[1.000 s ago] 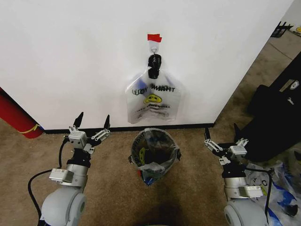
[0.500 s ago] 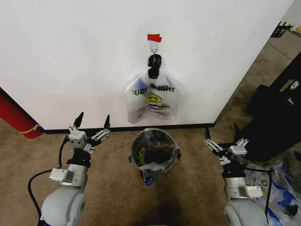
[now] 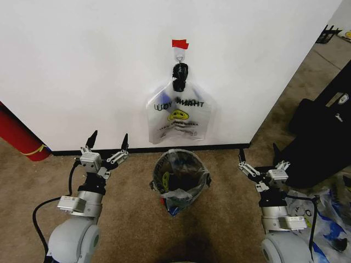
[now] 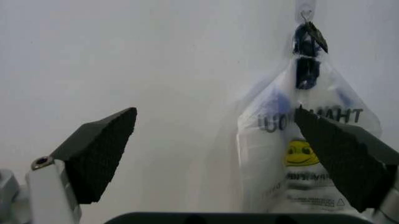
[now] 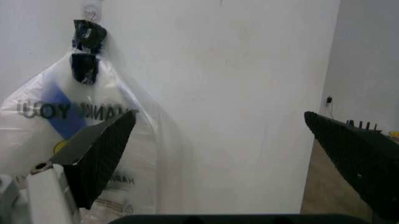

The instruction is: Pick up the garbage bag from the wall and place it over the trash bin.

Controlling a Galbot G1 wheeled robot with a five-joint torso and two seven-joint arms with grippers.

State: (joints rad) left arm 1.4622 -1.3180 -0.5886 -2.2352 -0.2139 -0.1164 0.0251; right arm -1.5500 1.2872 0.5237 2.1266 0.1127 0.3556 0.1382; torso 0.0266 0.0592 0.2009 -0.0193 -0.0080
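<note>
- My left pincer [image 4: 227, 154] is spread wide, both black pads empty.
- Between them stands the white wall [image 4: 137, 70].
- A whitish bag [image 4: 309, 154] with black lettering and yellow smiley hangs from a hook [image 4: 305, 16].

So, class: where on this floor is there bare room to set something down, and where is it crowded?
Bare carpet lies between the left gripper and the trash bin, and between the bin and the right gripper. It is crowded at the far right, with black cases and plastic bags.
</note>
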